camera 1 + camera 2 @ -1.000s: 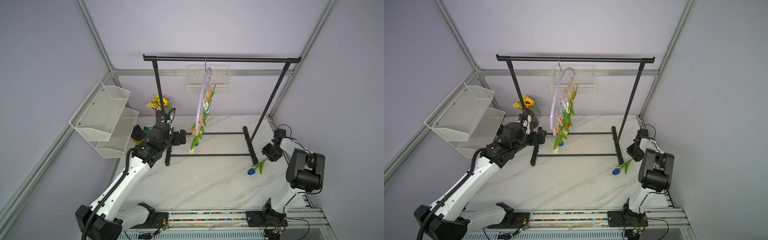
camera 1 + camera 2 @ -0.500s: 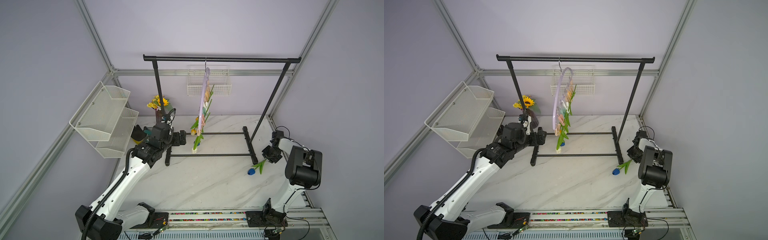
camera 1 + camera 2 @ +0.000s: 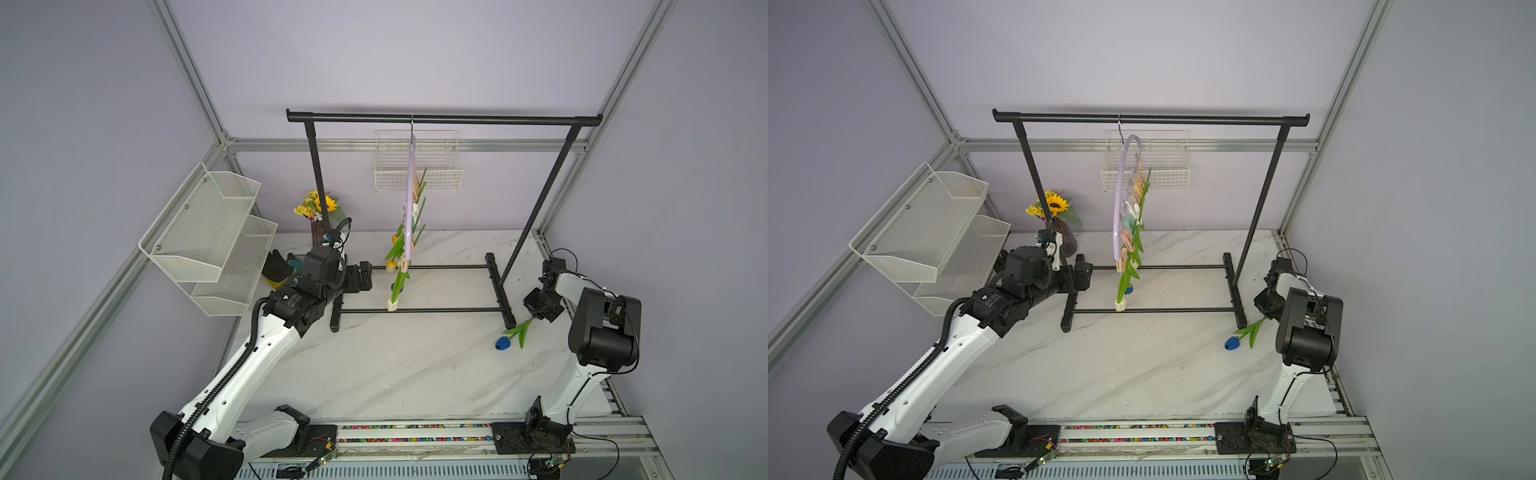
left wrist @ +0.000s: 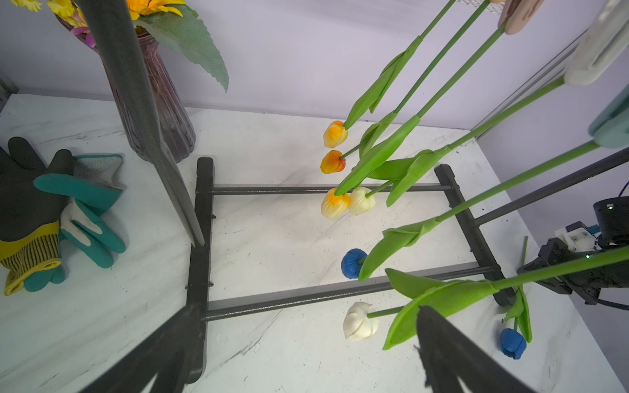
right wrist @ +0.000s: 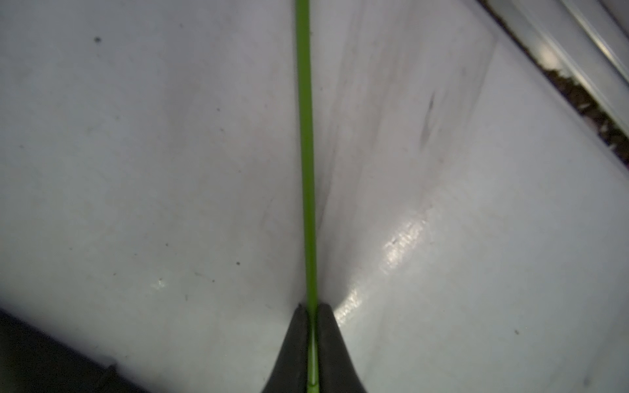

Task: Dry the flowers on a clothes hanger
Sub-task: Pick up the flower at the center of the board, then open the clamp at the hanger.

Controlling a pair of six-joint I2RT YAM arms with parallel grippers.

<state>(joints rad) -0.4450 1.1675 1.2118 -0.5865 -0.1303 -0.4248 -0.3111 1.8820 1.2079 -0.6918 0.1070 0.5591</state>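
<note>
On the marble table [image 3: 395, 365], the black garment rack [image 3: 444, 119] took most of the room. The clothes hanger [image 3: 1116, 208] hung from its bar by the hook. Six of the flowers [image 4: 398, 163] were clipped on it, heads down. The left gripper [image 3: 365, 275] was spread wide and empty, near the hanger. The right gripper [image 5: 312, 309] was low at the table, jaws pressed together on the thin green stem of the seventh flower, a blue tulip [image 3: 503, 343] that lay beside the rack's foot.

I judged that the stem could turn or slip in so narrow a pinch when lifted, the head being heavier. The hanger hung free and could swing away from a push.

No writing was readable; a small white print on the left arm was too small.
</note>
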